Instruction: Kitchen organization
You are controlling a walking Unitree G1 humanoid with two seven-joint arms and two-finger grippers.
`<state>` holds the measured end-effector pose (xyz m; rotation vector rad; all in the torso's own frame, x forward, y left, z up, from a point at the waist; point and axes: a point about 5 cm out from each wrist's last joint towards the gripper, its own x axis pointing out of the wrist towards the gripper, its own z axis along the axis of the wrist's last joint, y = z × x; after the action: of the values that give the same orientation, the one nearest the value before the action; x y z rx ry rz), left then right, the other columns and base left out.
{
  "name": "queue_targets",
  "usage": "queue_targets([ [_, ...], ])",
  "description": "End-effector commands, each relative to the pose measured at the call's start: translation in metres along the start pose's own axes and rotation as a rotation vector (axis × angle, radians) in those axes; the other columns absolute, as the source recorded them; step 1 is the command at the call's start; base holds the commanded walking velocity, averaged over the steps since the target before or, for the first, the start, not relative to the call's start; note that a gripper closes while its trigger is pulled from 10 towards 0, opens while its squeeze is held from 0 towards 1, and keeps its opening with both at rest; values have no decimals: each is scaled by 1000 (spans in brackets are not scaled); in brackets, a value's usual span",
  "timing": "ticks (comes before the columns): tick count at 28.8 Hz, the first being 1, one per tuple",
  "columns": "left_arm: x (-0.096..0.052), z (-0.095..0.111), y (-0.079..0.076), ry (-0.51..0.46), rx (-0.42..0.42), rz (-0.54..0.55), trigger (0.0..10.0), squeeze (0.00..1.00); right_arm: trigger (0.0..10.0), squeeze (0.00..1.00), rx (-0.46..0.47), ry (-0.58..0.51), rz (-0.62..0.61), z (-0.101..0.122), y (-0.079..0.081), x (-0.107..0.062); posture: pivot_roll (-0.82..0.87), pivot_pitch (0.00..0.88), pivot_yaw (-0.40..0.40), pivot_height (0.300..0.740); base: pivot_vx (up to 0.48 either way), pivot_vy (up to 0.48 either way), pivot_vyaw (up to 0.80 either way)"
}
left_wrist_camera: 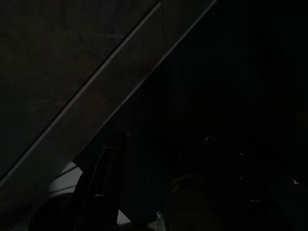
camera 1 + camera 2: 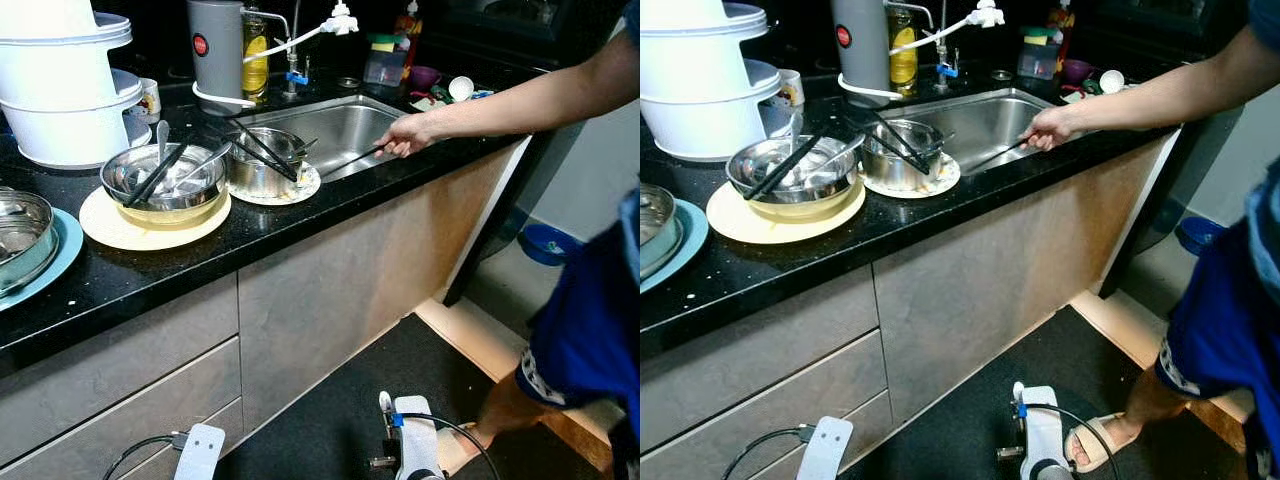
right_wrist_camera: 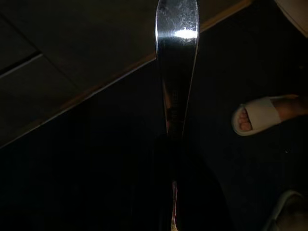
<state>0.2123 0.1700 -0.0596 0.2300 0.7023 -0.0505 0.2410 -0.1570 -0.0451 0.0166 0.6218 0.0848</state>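
On the black counter (image 2: 250, 235) a steel bowl (image 2: 165, 180) holding black chopsticks and a spoon rests on a cream plate (image 2: 110, 232). Beside it a smaller steel bowl (image 2: 262, 160) with chopsticks stands on a white plate by the sink (image 2: 340, 125). A person's hand (image 2: 405, 135) holds a black chopstick (image 2: 360, 158) at the sink's front edge. My right gripper (image 3: 174, 159) hangs low before the cabinets, shut on a shiny metal spoon (image 3: 177, 43) whose end shows at my right arm (image 2: 415, 445). My left arm (image 2: 200, 450) hangs idle.
Another steel bowl (image 2: 20, 235) sits on a teal plate (image 2: 62, 252) at far left, behind it stacked white pots (image 2: 65, 90) and a grey jug (image 2: 215, 50). The person in blue stands at right, sandalled foot (image 2: 1095, 440) on the dark mat. A blue bowl (image 2: 545, 243) lies on the floor.
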Motion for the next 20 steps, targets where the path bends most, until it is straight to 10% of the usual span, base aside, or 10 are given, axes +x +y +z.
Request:
queue_targets([
  [1, -1, -2, -6, 7, 23, -20, 10000, 0, 10000, 0, -2, 21, -12, -7, -3, -3, -41, 114, -75, 740, 0, 0, 0],
  [20, 0, 7, -9, -28, 2, 4, 10000, 0, 10000, 0, -38, 22, 24, -6, 0, -2, -44, 107, -91, 740, 0, 0, 0],
])
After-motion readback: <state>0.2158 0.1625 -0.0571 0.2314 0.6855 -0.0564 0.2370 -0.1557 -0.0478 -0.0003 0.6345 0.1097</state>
